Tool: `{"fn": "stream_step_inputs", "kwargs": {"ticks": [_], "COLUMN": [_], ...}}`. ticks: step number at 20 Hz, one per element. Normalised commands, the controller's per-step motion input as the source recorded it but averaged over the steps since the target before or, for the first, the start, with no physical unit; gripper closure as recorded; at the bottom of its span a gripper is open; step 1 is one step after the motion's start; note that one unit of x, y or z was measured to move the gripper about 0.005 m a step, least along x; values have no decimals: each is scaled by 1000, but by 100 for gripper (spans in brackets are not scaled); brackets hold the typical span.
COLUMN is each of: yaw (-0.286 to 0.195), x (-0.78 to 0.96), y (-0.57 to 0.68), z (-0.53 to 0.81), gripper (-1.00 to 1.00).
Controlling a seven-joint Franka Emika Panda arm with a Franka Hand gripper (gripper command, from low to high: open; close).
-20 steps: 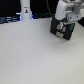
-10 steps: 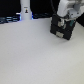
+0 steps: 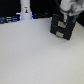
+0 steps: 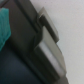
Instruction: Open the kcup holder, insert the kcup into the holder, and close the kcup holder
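Observation:
The kcup holder [image 3: 61, 28] is a black box with two stacked drawer fronts, standing at the far side of the table toward the exterior view's right. Both drawers look pushed in. My gripper [image 3: 63, 16] hangs low in front of its top drawer, and the blur hides how its fingers stand. The wrist view is filled by the holder's dark front [image 4: 25, 55] with one pale handle [image 4: 50, 52], seen very close. A teal-green patch [image 4: 4, 27] shows beside it. I cannot tell whether that is the kcup.
A white upright object with a blue glow [image 3: 25, 10] stands at the back, toward the exterior view's left. The pale tabletop [image 3: 35, 55] spreads in front of the holder. Dark clutter lines the back edge.

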Motion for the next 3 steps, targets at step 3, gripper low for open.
{"fn": "stream_step_inputs", "kwargs": {"ticks": [3], "yaw": [-13], "x": [41], "y": [8], "z": [32], "gripper": [-100]}}
